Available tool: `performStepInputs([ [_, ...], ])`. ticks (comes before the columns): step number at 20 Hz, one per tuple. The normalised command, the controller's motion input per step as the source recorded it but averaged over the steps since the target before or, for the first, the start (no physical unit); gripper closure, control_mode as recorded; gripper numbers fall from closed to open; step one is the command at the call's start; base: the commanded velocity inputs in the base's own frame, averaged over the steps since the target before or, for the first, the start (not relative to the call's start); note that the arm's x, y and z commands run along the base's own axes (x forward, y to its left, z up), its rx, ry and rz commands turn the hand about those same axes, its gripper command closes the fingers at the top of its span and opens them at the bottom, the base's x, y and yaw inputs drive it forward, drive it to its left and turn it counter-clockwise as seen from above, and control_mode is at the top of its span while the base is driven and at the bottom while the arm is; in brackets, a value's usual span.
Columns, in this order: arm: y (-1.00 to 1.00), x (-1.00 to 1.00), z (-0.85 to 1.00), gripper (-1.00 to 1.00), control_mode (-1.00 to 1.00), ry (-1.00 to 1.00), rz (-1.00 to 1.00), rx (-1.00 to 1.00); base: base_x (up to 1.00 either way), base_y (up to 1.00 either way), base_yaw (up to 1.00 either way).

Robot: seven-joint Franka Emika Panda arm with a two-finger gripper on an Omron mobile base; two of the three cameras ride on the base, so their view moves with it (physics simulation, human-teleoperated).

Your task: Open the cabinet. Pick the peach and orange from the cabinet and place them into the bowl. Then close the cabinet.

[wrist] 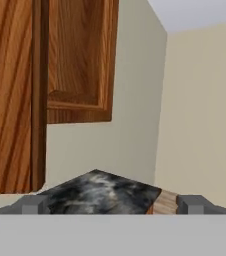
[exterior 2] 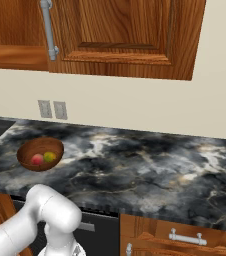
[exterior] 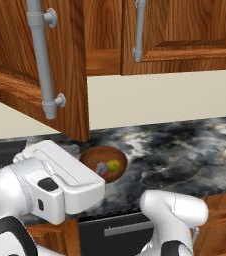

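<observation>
Claw: two dark finger tips spread wide, nothing between them; aimed past the swung-out door edge toward the wall corner and a far end of the tabletop.

Cabinet: wall-mounted, reddish-brown panelled wood; left door stands swung out over the tabletop, right door shut; stiff, hinged, probably moderate in weight; best taken by the long grey bar handle, smooth metal and likely slippery, or pushed flat on the panel face to close.

Bowl: dark-brown glossy wood, upright on the marbled tabletop below the open door; rigid; needs no grasp.

Peach: small, reddish-pink, inside the bowl; light, soft, bruisable. Orange: small, yellow-green, inside the bowl, touching or just beside the peach; light, firmer skin. Judgement: both fruit placed; closing the door remains.

View differences: left base view gives the open door and both bar handles, with the bowl partly behind the arm; right base view gives the bowl unobstructed, two wall outlets and a lower drawer handle; hand view gives the door edge close up.
</observation>
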Motion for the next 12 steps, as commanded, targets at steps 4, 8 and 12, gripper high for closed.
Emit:
performStepInputs([
  [4,0.27,0.51,-0.09,-1.00,-1.00,0.00,0.05,0.00,0.00,0.00,0.00],
  [8,0.36,0.51,-0.16,-1.00,-1.00,0.00,0.01,0.00,0.00,0.00,0.00],
  [12,0.42,0.53,-0.17,-1.00,-1.00,0.00,0.01,0.00,0.00,0.00,0.00],
])
